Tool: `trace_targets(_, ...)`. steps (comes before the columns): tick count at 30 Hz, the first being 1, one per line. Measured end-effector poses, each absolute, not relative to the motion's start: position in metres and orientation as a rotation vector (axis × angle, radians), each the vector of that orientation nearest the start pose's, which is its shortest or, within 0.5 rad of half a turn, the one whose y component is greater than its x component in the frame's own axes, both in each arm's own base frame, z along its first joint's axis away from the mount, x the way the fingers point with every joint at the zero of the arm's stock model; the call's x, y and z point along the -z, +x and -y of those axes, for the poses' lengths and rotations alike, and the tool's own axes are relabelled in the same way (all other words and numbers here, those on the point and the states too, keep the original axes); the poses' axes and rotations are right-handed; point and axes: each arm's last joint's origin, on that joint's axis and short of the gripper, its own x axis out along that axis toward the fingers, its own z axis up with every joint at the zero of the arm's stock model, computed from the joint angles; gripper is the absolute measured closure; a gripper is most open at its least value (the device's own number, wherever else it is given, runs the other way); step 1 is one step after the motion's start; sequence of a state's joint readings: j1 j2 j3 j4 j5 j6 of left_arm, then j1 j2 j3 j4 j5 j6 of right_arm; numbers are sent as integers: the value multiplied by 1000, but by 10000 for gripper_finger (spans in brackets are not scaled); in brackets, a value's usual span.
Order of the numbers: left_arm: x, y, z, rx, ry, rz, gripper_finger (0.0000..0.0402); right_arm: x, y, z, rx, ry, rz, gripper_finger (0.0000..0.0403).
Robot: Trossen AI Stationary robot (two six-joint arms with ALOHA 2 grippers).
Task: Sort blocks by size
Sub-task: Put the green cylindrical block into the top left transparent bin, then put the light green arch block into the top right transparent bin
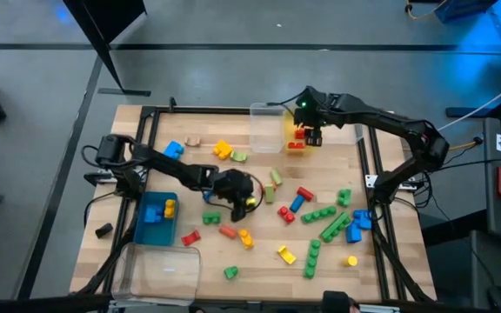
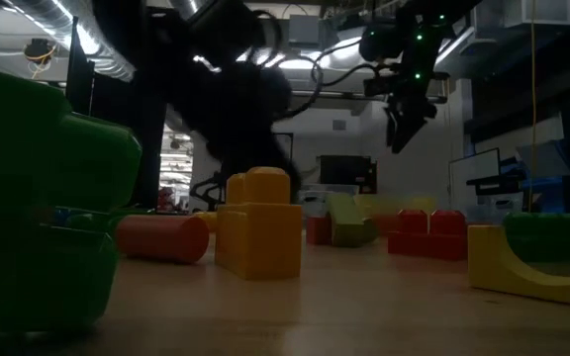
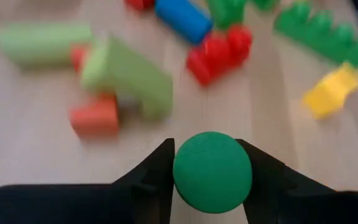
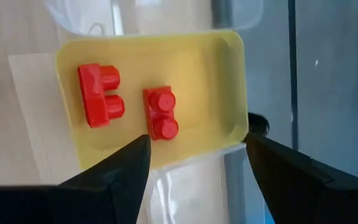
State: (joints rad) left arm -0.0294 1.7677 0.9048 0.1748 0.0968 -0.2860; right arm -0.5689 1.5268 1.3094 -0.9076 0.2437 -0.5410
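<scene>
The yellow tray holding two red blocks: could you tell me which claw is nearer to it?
Right. The right claw hangs open directly above the yellow tray; the left claw is mid-table, around a green block.

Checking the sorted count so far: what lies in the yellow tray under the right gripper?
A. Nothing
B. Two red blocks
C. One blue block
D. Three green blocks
B: the right wrist view shows two red blocks lying in the yellow tray, with the right gripper open above it.
</scene>
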Motion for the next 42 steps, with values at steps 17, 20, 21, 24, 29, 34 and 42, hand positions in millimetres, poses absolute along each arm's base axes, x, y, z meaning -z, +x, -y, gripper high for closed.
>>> trace_targets(17, -239, 381, -113, -225, -85, -399, 272, -287, 251, 145, 279, 96, -1217, 136)
trace_targets(20, -240, 373, -138, -296, -67, -401, 272, -287, 257, 136, 300, 145, -1200, 136)
trace_targets(21, -240, 371, -145, -314, -67, -404, 271, -287, 259, 133, 308, 163, -1194, 136)
trace_targets(24, -236, 365, -163, -358, -66, -412, 265, -287, 264, 123, 339, 233, -1179, 136)
trace_targets(29, -219, 363, -184, -399, -63, -438, 257, -288, 273, 103, 343, 288, -1164, 136)
trace_targets(34, -208, 366, -192, -412, -55, -429, 255, -288, 281, 80, 289, 268, -1161, 136)
trace_targets(42, -206, 366, -193, -471, -104, -426, 214, -291, 295, 42, 119, 105, -1109, 136)
